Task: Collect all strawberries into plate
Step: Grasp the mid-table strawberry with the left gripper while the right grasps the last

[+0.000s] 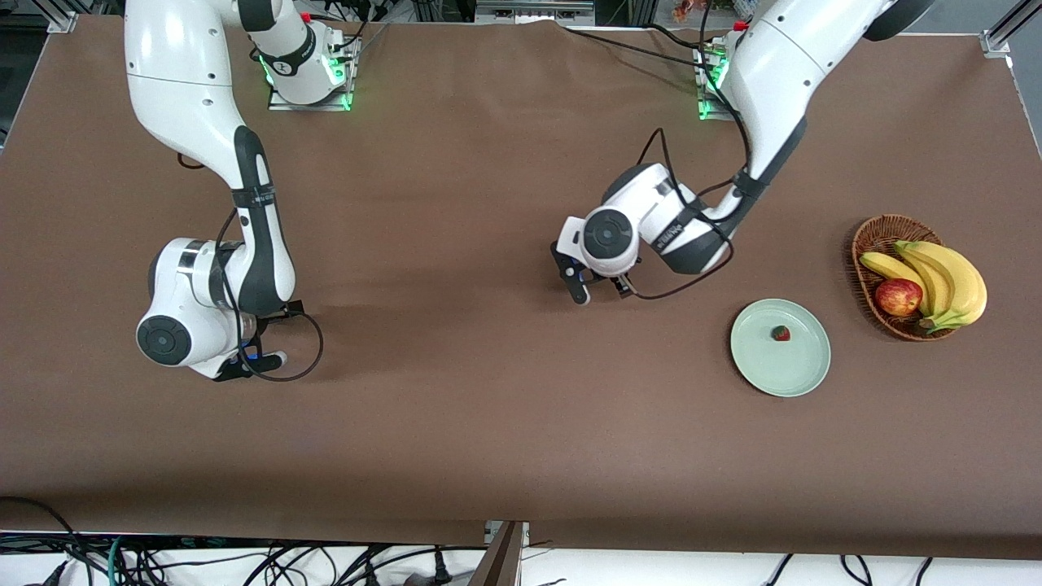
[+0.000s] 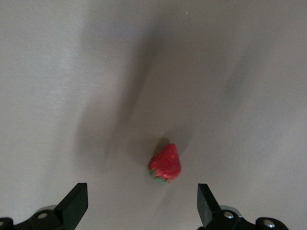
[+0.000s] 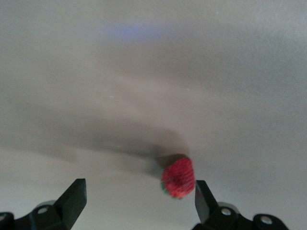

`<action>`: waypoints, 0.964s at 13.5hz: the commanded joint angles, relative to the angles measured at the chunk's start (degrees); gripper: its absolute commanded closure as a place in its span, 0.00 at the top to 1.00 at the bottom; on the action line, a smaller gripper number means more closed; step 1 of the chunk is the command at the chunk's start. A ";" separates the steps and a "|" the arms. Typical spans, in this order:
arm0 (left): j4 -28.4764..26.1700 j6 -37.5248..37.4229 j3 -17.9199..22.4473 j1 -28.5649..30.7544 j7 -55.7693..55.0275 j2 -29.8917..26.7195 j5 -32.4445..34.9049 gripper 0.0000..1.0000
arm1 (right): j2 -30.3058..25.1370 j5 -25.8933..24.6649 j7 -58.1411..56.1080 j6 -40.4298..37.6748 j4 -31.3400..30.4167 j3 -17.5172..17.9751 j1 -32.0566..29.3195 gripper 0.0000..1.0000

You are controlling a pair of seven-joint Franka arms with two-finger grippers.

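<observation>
One strawberry (image 1: 781, 333) lies on the pale mint-green plate (image 1: 802, 370). My left gripper (image 1: 601, 290) hangs open low over the bare table, toward the right arm's end from the plate. In the left wrist view a second strawberry (image 2: 165, 164) lies on the cloth just ahead of the gap of that open gripper (image 2: 141, 207), touching neither finger. My right gripper (image 1: 260, 358) is open low over the table at the right arm's end. In the right wrist view a third strawberry (image 3: 178, 178) lies next to one finger (image 3: 202, 199) of that open gripper (image 3: 139, 201). The hands hide both berries in the front view.
A brown wicker basket (image 1: 873, 236) with bananas (image 1: 948, 281) and a red-yellow apple (image 1: 898, 297) stands beside the plate at the left arm's end. A brown cloth covers the table. Cables hang along the table edge nearest the front camera.
</observation>
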 commanded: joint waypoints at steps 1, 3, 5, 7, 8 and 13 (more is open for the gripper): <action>-5.04 4.71 0.26 0.14 -3.63 -1.93 2.59 1.00 | -1.18 0.16 -4.13 2.07 -2.85 -0.40 -0.93 1.00; -7.51 7.89 0.26 -0.03 -7.21 -2.29 2.59 1.00 | -1.00 0.16 -5.28 2.16 -2.94 -0.32 -1.99 1.00; -8.31 8.69 0.17 -0.38 -11.45 -2.72 2.59 1.00 | -0.91 0.16 -5.37 2.16 -3.03 -0.32 -1.99 0.86; -8.57 8.78 0.17 -0.29 -11.28 -2.73 2.68 0.78 | -0.48 0.24 -5.28 2.33 -3.29 -0.32 -1.99 0.60; -8.57 8.69 0.17 -0.38 -11.37 -2.73 2.68 0.54 | -0.39 0.24 -5.28 3.20 -3.46 -0.32 -2.08 0.51; -8.31 6.59 0.17 0.50 -11.19 -4.13 2.68 0.15 | -0.65 0.94 -5.20 4.09 -3.73 0.03 -1.91 0.08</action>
